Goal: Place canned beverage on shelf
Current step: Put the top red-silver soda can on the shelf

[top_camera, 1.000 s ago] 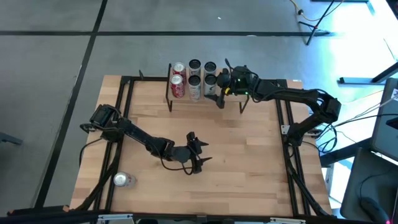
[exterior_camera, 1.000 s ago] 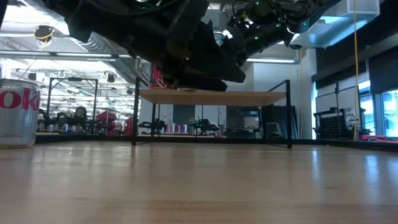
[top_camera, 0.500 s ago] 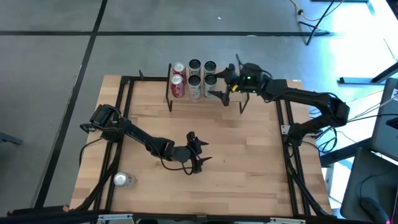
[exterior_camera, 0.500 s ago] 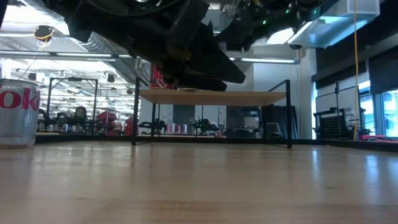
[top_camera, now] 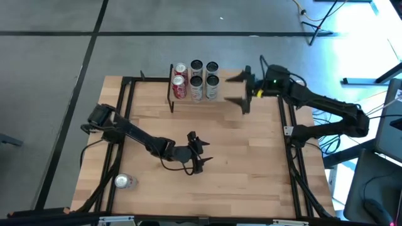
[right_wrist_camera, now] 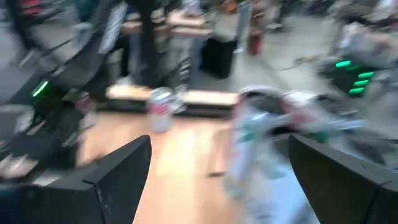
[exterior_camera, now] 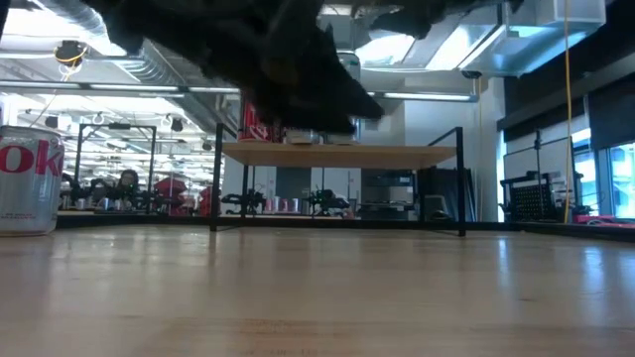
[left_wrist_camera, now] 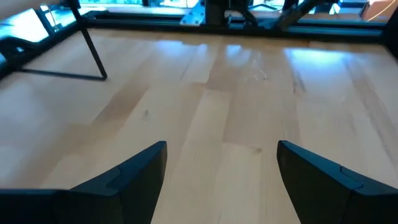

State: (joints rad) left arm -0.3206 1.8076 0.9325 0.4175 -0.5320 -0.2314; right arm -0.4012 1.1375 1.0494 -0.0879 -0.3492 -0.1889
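Note:
Several cans [top_camera: 196, 80] stand upright on the left part of the shelf [top_camera: 207, 104], a low wooden plank on black legs at the table's far edge, also in the low view [exterior_camera: 342, 155]. One silver can [top_camera: 124, 182] stands alone on the table near the front left corner, showing large in the low view [exterior_camera: 27, 180]. My right gripper [top_camera: 227, 90] hangs open in the air just right of the shelved cans, its fingers pointing at them, nothing between them [right_wrist_camera: 217, 180]. My left gripper [top_camera: 204, 154] is open low over the table's middle [left_wrist_camera: 221, 155].
Black frame rails [top_camera: 129, 100] run along the table's left and right sides. A shelf leg [left_wrist_camera: 93, 53] stands ahead of my left gripper. Bare wood lies between the shelf and the front edge.
My right gripper has drawn back from the cans on the shelf toward the table's right edge and risen, staying open and leaving the cans standing. My left gripper has kept still.

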